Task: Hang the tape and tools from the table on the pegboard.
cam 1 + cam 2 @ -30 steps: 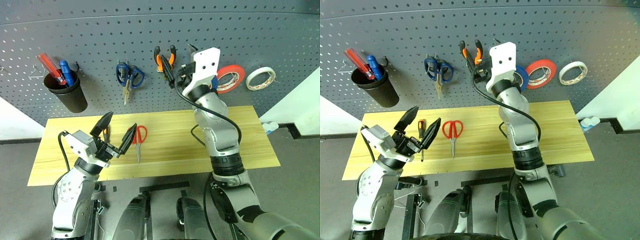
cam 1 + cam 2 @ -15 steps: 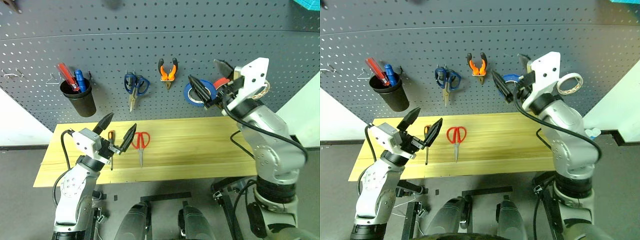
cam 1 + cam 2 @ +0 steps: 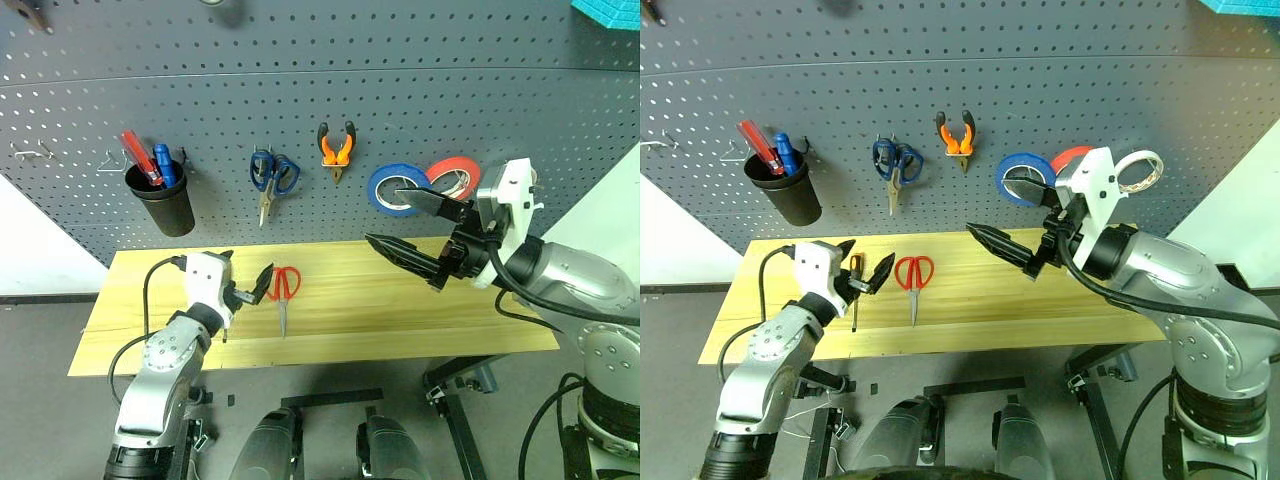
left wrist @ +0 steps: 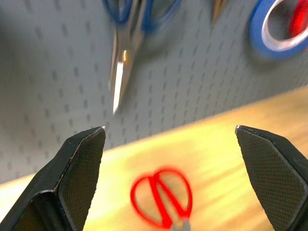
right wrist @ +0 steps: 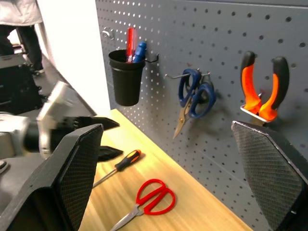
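pliers (image 3: 335, 147) now hang on pegboard (image 3: 300, 90); right claw (image 3: 407, 228) has backed off, wide open, empty. left claw (image 3: 866, 264) came down a little, still well above table, open, empty. red scissors (image 3: 283, 289) on counter (image 3: 420, 320).

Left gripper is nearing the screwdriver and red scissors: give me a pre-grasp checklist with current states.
1. Left gripper open: ok.
2. Left gripper empty: ok.
3. Screwdriver lying free on the table: ok.
4. Red-handled scissors lying flat beside it, untouched: ok.
5. Right gripper open, empty and well away from the left gripper's work area: ok.
6. Orange-handled pliers already hung on the pegboard: ok.
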Robot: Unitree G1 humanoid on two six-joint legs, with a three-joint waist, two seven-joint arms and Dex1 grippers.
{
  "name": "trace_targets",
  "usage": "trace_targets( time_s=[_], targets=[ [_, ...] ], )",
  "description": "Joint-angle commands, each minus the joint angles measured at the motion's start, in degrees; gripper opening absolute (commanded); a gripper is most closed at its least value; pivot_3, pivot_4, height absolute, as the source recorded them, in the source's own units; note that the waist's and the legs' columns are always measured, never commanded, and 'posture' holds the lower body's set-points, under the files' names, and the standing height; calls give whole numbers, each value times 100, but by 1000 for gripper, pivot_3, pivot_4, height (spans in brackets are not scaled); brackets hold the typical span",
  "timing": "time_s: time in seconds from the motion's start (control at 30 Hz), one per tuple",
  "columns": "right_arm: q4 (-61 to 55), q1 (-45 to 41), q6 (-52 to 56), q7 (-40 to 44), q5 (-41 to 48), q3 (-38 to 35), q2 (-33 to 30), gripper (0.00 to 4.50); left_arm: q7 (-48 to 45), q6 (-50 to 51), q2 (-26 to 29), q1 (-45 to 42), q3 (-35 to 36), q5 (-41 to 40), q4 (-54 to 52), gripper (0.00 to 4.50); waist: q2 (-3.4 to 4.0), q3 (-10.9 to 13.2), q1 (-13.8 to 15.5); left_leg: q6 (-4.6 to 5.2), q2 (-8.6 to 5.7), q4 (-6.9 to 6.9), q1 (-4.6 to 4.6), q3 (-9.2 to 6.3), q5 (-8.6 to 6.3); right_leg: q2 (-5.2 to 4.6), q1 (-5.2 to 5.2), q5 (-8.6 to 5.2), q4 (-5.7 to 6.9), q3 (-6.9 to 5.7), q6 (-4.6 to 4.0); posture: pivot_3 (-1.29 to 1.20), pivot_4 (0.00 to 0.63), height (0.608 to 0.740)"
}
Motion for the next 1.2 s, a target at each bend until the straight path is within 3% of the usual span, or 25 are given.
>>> trace_targets(
  time_s=[0.03,0.27,0.67,1.2],
  targets=[
    [-244,41,-104,-125,122,-5,-64,4488,245,395,-292,-262,-10,-55,377,4500,-1,-1,1,0,0,1,0,0,0,-1,0,0,0,0,1,-15,94,740],
    [-369,123,-142,-488,178,109,9,4488,1313,885,-847,-1037,-273,800,2203,4500,-3,-9,-4,2,-3,10,0,1,-1,1,3,5,1,-1,10,-40,93,740],
    [-412,130,-211,-846,288,249,16,4488,2367,1215,-1977,-1903,-195,1171,3527,4500,-6,-11,-13,11,-5,26,-1,2,-6,-1,10,10,1,0,17,-54,117,740],
    [-516,276,-164,-1178,488,127,-109,4488,2682,1327,-2086,-2170,218,1153,4187,4500,-8,-9,-18,23,-5,42,-2,2,-14,-8,16,10,0,0,18,-81,151,740]
  ],
)
